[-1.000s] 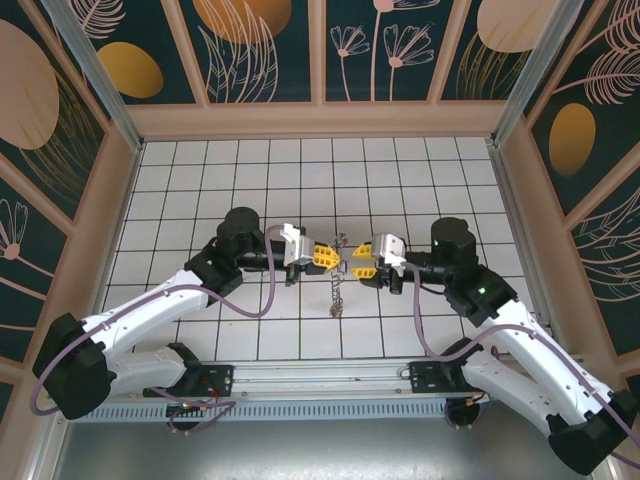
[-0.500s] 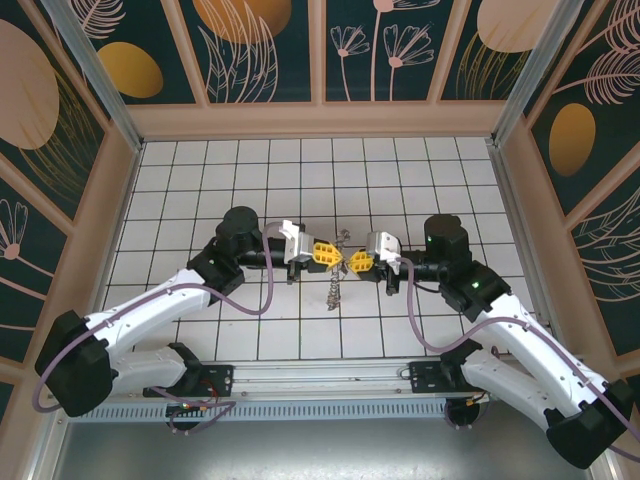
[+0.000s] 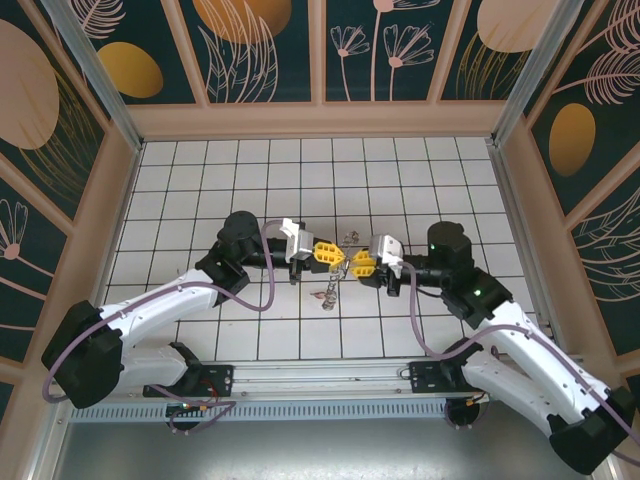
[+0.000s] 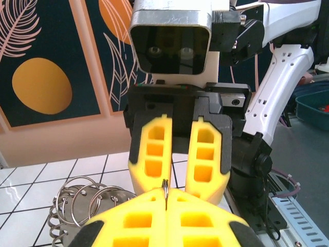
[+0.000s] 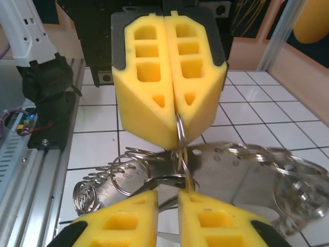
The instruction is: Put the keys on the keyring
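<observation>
left gripper (image 3: 328,254) is pressed tight on the keyring (image 5: 178,131) above mid-table. right gripper (image 3: 358,264) is slightly parted around it, grip unclear. keys (image 5: 236,177) dangle below. light, stiff, likely slippery wire: pinch squarely across it.

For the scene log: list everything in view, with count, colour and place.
keyring: one bunch of several wire rings, silvery, between the two grippers
keys: count unclear, silvery flat pieces, beneath the rings
floor: one, white tiles with dark lines
walls: dark teal panels with orange and cream plant shapes, around the floor
rail: one, grey metal, near edge
cables: purple, along both arms
left arm: white and black, left side
right arm: white and black, right side
left gripper: yellow fingers, shut on a ring wire
right gripper: yellow fingers, slightly apart around ring wire
</observation>
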Motion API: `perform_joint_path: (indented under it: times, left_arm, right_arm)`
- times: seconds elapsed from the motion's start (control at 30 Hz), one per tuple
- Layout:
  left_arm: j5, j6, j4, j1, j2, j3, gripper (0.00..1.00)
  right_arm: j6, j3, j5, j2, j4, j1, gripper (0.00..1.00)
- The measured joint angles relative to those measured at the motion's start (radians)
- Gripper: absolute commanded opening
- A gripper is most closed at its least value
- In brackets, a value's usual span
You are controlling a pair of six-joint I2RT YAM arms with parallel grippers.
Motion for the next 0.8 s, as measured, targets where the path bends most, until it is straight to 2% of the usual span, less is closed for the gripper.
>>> perform_joint_path:
  times: [0.13,0.37,0.47,0.57,0.8]
  left_arm:
    - [0.005,0.000,0.000,0.000,0.000,0.000,0.00]
    - [0.016,0.000,0.000,0.000,0.000,0.000,0.00]
    - [0.022,0.000,0.000,0.000,0.000,0.000,0.00]
    - [0.023,0.000,0.000,0.000,0.000,0.000,0.00]
    - [0.022,-0.024,0.024,0.000,0.000,0.000,0.00]
  right_arm:
    - [-0.031,0.035,0.004,-0.016,-0.046,-0.029,0.30]
    - [-0.033,0.068,-0.005,0.015,-0.049,-0.023,0.29]
    - [-0.042,0.075,-0.010,0.052,-0.049,-0.011,0.21]
    - [-0.055,0.075,-0.012,0.076,-0.045,-0.007,0.00]
    - [-0.037,0.071,-0.029,0.081,-0.027,-0.005,0.00]
